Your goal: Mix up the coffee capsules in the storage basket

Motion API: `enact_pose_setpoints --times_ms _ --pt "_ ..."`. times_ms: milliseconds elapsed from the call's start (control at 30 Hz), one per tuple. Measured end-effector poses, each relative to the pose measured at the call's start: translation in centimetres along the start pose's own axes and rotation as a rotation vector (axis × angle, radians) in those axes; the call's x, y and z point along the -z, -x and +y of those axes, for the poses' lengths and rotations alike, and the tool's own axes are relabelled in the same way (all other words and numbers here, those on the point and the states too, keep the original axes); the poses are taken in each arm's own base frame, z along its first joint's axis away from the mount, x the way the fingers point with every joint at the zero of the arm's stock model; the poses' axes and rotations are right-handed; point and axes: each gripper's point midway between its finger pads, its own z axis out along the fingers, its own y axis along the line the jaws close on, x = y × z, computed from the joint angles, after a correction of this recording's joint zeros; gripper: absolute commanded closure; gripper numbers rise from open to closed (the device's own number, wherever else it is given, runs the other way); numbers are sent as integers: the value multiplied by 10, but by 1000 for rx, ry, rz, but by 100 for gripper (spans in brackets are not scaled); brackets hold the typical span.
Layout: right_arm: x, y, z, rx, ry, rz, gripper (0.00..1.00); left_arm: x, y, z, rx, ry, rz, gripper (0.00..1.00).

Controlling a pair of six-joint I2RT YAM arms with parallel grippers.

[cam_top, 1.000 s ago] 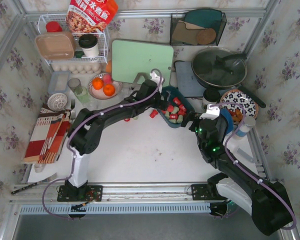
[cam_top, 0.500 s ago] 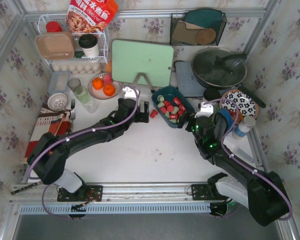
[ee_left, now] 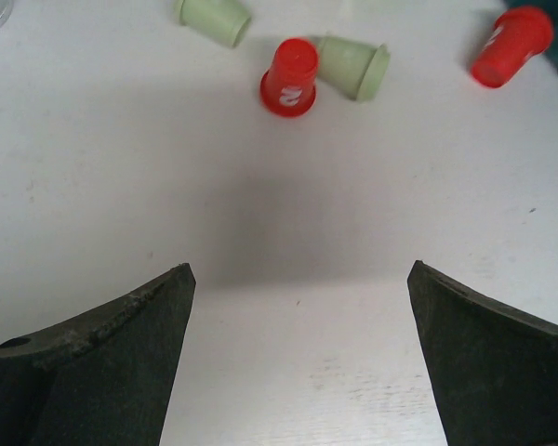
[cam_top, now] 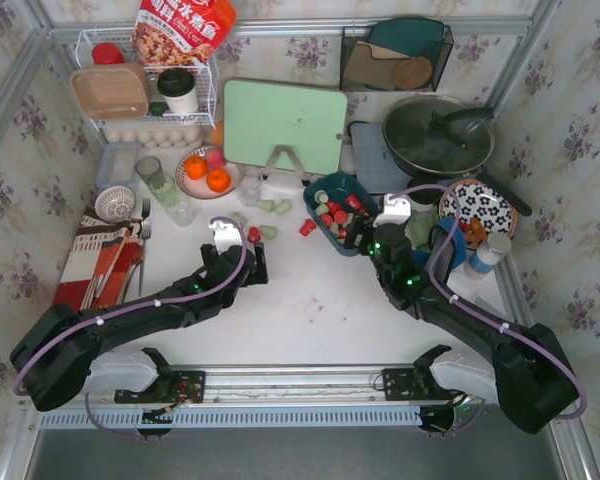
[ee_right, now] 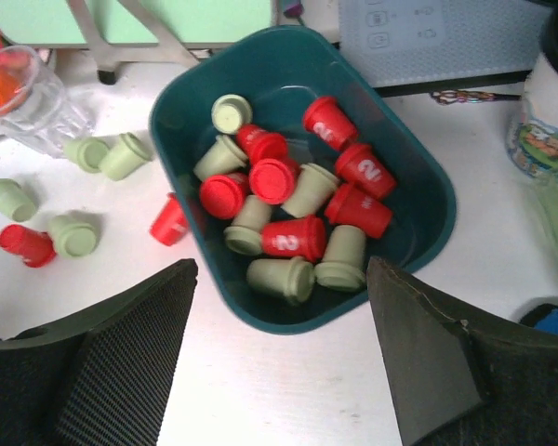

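Observation:
The storage basket (cam_top: 332, 186), a dark teal tub, sits right of the table's middle. It holds several red and pale green coffee capsules (cam_top: 340, 214). In the right wrist view the basket (ee_right: 279, 70) fills the centre, with the capsules (ee_right: 293, 237) piled inside. Several loose capsules (cam_top: 261, 233) lie on the table to its left. A red one (ee_left: 291, 77) and a green one (ee_left: 355, 67) lie ahead of my left gripper. My left gripper (cam_top: 252, 262) (ee_left: 298, 269) is open and empty over bare table. My right gripper (cam_top: 365, 238) (ee_right: 281, 269) is open and empty, just short of the basket's near rim.
A clear glass (ee_right: 33, 98) and a plate of oranges (cam_top: 208, 172) stand left of the basket. A green cutting board (cam_top: 285, 122) stands behind it. A pan (cam_top: 438, 135), a patterned plate (cam_top: 478, 205) and a bottle (ee_right: 549, 111) crowd the right.
My left arm has drawn back from the basket toward the near left, jaws open. Loose capsules now show on the table. My right gripper has edged closer to the basket.

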Motion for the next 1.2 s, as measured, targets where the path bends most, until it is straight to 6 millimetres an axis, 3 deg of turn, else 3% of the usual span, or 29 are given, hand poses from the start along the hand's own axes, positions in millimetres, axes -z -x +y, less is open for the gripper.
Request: enact_pose_setpoints --times_ms 100,233,567,767,900,1200 --pt "-1 8 19 -9 -16 2 18 1 -11 8 -12 19 -4 1" --pt "-5 16 38 -54 -48 10 17 6 -8 12 -30 29 -43 1" --pt "-41 -10 95 -132 -101 120 21 13 -12 37 -46 86 -96 1" --pt "-59 -37 125 -209 -166 168 21 16 -9 43 -48 104 -115 1" --pt "-77 -60 131 -256 -259 201 23 16 -8 45 -47 111 -119 1" --pt "-103 -108 118 -272 -475 239 28 18 -12 51 -49 122 -118 1"
